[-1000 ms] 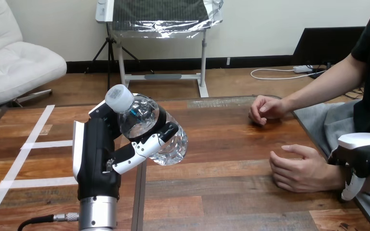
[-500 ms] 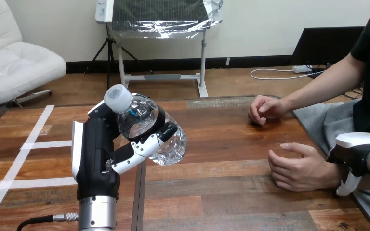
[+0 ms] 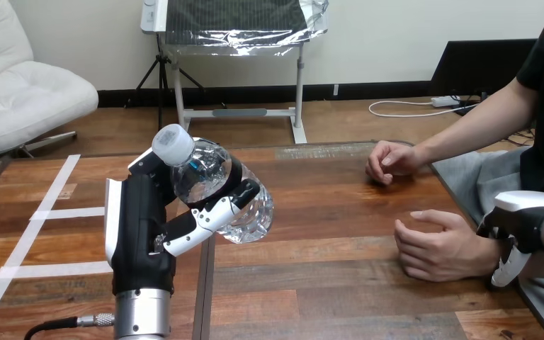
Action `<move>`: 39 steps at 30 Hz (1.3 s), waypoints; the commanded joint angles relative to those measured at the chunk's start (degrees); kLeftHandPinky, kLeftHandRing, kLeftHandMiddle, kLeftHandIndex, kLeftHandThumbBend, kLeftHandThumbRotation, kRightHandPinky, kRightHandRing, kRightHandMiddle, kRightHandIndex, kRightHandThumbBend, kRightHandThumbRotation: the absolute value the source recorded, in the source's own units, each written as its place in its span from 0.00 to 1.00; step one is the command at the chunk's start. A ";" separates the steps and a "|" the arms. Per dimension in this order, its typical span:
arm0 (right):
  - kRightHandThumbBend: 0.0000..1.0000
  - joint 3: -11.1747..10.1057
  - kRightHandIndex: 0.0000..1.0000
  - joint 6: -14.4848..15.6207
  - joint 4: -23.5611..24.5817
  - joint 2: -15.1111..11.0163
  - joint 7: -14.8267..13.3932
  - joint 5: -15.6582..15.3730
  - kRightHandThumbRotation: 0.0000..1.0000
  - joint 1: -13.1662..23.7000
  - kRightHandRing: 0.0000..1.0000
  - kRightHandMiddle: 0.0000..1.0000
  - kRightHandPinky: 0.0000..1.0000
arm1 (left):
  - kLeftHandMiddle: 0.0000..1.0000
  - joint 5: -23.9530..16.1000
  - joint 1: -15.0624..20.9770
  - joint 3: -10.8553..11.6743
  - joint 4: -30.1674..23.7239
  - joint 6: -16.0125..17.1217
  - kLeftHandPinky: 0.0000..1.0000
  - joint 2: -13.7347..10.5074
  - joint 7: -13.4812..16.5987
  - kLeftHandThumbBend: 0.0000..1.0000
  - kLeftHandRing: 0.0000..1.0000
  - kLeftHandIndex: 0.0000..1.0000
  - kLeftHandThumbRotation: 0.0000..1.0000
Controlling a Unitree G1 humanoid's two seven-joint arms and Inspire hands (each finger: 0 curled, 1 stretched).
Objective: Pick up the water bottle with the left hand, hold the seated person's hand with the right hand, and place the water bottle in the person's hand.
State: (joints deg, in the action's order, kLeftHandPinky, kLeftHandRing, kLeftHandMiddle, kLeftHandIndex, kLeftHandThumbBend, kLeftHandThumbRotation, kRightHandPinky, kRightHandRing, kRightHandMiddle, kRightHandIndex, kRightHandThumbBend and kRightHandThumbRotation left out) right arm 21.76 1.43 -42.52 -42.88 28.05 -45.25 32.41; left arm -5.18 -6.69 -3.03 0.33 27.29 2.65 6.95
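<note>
Clear thin plastic, the water bottle (image 3: pixel 216 188) hangs tilted above the table (image 3: pixel 326 283) in our left hand (image 3: pixel 142 227), fingers (image 3: pixel 205 219) curled round its belly (probably light, crushable and slick, so best held mid-body), while our right hand (image 3: pixel 520 223) sits beside the person's nearer hand (image 3: pixel 439 248), grip impossible to tell.

The bottle (image 3: pixel 255 217) was clear, glossy, ribbed plastic; cap (image 3: pixel 173 144) matt white plastic. The worktop (image 3: pixel 326 212) was dark wood planks, smooth, low sheen, with matt white tape (image 3: pixel 64 212) strips. The left robot hand (image 3: pixel 139 234) looked hard plastic: matt black body, glossy white shells; forearm (image 3: pixel 142 315) brushed silver metal. The right robot hand (image 3: pixel 523 225) had the same black-and-white plastic.
</note>
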 commanded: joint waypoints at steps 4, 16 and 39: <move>0.62 4.32 0.80 -0.61 -1.94 3.17 3.36 -0.56 0.00 0.13 0.60 0.72 0.48 | 0.42 0.13 2.02 0.58 -3.62 0.72 0.40 0.17 0.07 0.61 0.40 0.50 0.00; 0.63 6.64 0.78 -2.20 -5.89 3.93 3.66 -0.82 0.00 1.45 0.61 0.73 0.49 | 0.43 0.23 2.09 0.81 -2.91 1.97 0.43 -0.18 -0.20 0.60 0.41 0.51 0.00; 0.68 8.43 0.75 -2.77 -5.02 3.92 4.45 -0.35 0.00 0.94 0.74 0.79 0.67 | 0.43 -1.06 1.29 1.38 -4.22 0.31 0.42 0.36 0.46 0.62 0.41 0.50 0.00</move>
State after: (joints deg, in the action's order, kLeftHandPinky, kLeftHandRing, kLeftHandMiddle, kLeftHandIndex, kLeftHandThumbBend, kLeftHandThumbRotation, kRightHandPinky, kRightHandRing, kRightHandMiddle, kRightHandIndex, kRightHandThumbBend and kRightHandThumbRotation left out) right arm 26.91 0.69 -45.82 -42.83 29.62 -45.97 36.05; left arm -5.45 -6.86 -1.52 0.31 27.27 2.58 6.98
